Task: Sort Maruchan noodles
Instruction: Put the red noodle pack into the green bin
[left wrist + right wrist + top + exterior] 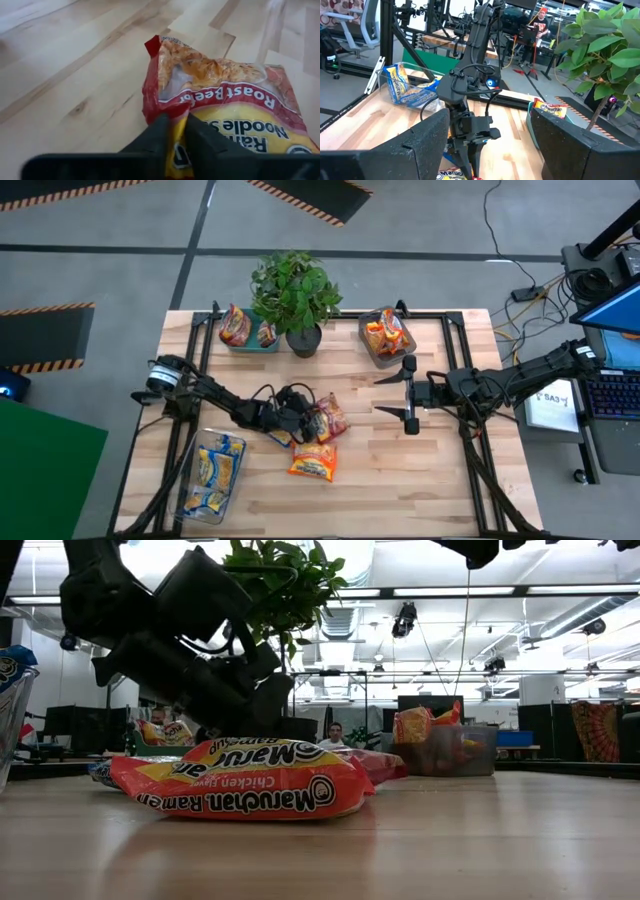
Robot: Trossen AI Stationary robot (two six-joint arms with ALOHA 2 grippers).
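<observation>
A red Roast Beef Maruchan packet [225,95] lies flat on the wood near the table's middle [330,418]. My left gripper [176,124] is shut on it, reaching in from the left [300,418]. An orange chicken packet [313,460] lies just nearer, and it fills the front of the low view [240,790]. Blue-and-yellow packets fill a clear bin [212,475] at the near left. Red packets sit in a teal tray [240,330] and orange ones in a grey bin [385,335] at the far edge. My right gripper [408,393] hovers open to the right of the middle. My left gripper pinches the red packet between its two fingers [157,135] at the packet's left edge [175,112], beside the corner of the crimped seal. The fingers come in low from the table's left, slanting down. The packet's body rests on the table.
A potted plant [295,295] stands between the teal tray and the grey bin at the far edge. Bare wood lies on the near right of the table [420,480]. People and desks show in the room beyond [540,22].
</observation>
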